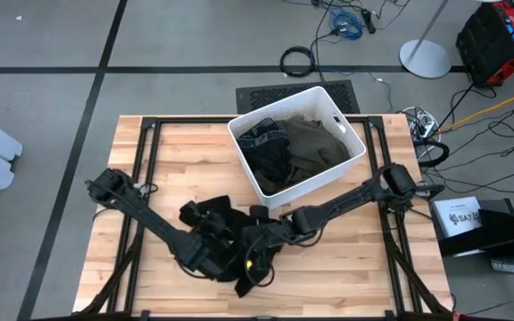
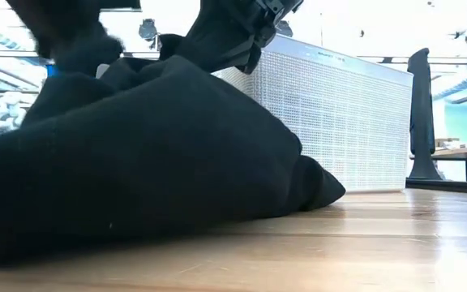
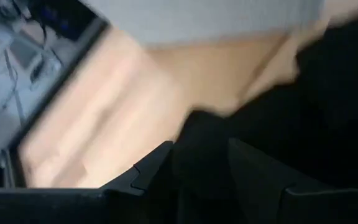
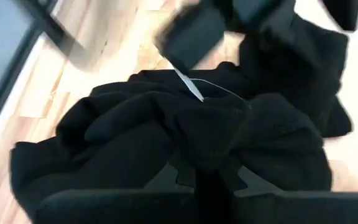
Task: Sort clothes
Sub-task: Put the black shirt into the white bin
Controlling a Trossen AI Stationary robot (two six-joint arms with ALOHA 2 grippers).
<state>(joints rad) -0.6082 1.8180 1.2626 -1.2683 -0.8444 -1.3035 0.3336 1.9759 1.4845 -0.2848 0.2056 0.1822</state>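
A black garment (image 1: 244,254) lies bunched near the table's front middle and fills the low view (image 2: 136,162). Both arms meet over it. My left gripper (image 1: 221,257) comes from the left; its two fingers stand apart in the left wrist view (image 3: 197,155) with black cloth beyond them. My right gripper (image 1: 273,235) comes from the right and is shut on the same garment (image 4: 135,137). The white bin (image 1: 239,134) behind it holds a dark olive garment (image 1: 319,147) and a black one (image 1: 266,152). My left gripper is part open above the black garment (image 3: 204,137), coming at it on a downward slant from the table's left. The picture is blurred, and whether it has any part of the garment, and which, cannot be told. The cloth rises toward it in the low view (image 2: 63,73). My right gripper pinches a gathered fold of the black garment (image 4: 213,146) between its shut fingers (image 4: 210,186), slanting down from the table's right. Several layers bunch over the fingertips. The fold is drawn up a little, while the rest of the garment lies on the table (image 2: 177,219).
The white bin's perforated wall (image 2: 339,122) stands close behind the garment. Bare wooden tabletop (image 1: 355,267) lies to the front right and front left (image 1: 132,259). Black frame rails (image 1: 141,152) run along the table's sides. Cables and boxes lie on the floor beyond.
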